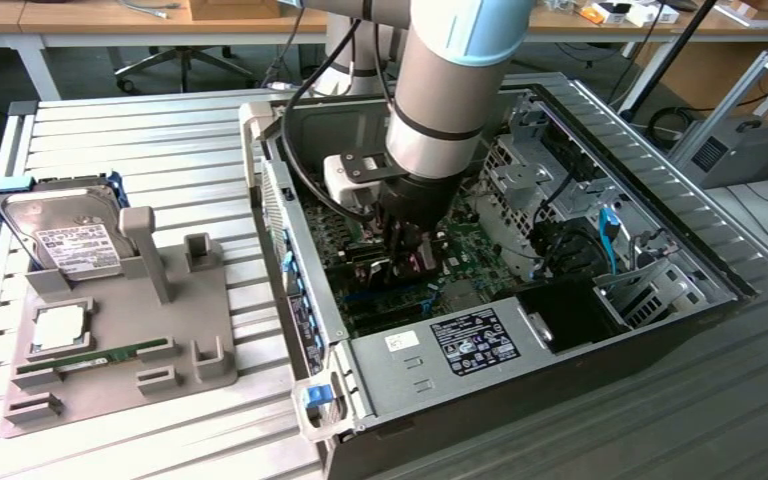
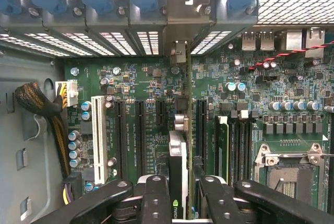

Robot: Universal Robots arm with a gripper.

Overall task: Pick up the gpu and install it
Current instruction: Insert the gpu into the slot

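One open computer case [image 1: 544, 300] lies on its side on the slatted table [image 1: 131, 130], taking up most of the exterior view's right half, with its green motherboard [image 2: 146, 93] facing up and a labelled power supply [image 1: 471, 342] at its near end. The robot arm [image 1: 451, 90] reaches straight down into the case. On the exterior view's left sits a grey parts holder [image 1: 131, 350], and a silver hard drive [image 1: 71, 235] with a white label stands in it beside a narrow green memory stick [image 1: 97, 357] lying flat. The gripper [image 2: 180, 195] is low over the motherboard, its black fingers [image 2: 156, 198] partly closed on the gpu [image 2: 177, 177], which stands on edge between them, directly above the row of long black expansion slots [image 2: 140, 130].
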